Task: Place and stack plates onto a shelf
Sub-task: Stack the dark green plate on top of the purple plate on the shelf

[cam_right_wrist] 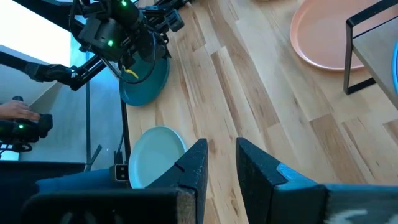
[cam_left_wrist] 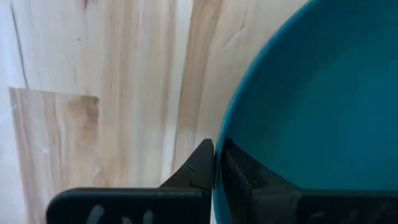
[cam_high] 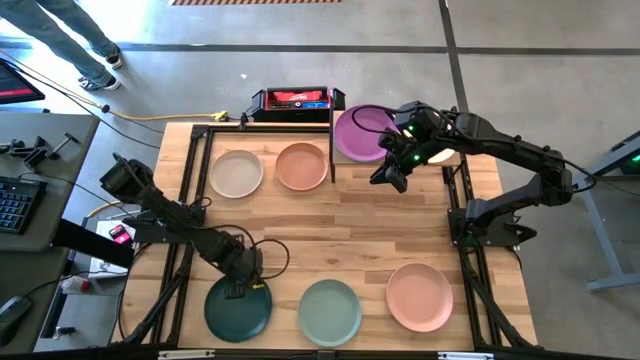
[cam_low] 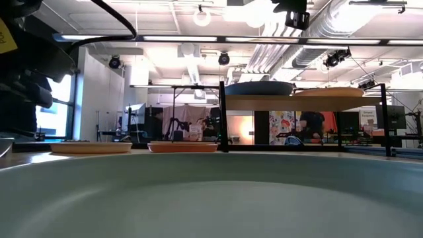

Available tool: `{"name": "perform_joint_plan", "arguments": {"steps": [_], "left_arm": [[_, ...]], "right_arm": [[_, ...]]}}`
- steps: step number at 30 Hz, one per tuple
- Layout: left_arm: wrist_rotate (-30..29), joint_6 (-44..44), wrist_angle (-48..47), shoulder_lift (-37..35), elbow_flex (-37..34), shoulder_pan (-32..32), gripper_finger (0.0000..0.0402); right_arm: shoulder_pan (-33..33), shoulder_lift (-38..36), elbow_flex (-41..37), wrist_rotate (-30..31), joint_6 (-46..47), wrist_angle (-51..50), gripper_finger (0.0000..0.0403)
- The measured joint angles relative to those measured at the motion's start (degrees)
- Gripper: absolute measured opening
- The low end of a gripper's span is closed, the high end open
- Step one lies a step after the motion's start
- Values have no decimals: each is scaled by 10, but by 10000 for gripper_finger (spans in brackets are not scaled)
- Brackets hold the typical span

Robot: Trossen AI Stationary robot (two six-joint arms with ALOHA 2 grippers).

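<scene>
The left gripper [cam_high: 240,290] pinches the dark green plate's [cam_high: 238,310] rim on its far side. Beside it lie the sage green plate [cam_high: 330,311] and pale pink plate [cam_high: 419,296], unshelved. Farther off, the right gripper [cam_high: 392,176], slightly spread and empty, hovers by the shelf [cam_high: 450,156], which carries the purple plate [cam_high: 358,133].

- I can't read any text, label, brand or no. in any view.
- Red-and-black box [cam_high: 292,100] at the table's far edge, high view: has pale markings on top, too small for me to read.
</scene>
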Motion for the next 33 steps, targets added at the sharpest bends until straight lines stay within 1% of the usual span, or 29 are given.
{"name": "perform_joint_plan", "arguments": {"steps": [8, 12, 18, 22, 30, 33], "left_arm": [[22, -20, -2, 0, 0, 1, 4], [35, -46, -4, -5, 0, 1, 2], [31, -71, -43, -26, 30, 3, 1], [17, -84, -80, -45, 56, 11, 1], [-42, -108, -145, -85, 114, 41, 0], [-75, -117, -164, -92, 141, 56, 0]], "right_arm": [[0, 0, 0, 0, -4, 0, 64], [0, 0, 0, 0, -3, 0, 64], [4, 0, 0, 1, 0, 0, 64], [16, 0, 0, 1, 0, 0, 64], [46, 0, 0, 2, -3, -2, 64], [58, 0, 0, 31, -5, -2, 64]]}}
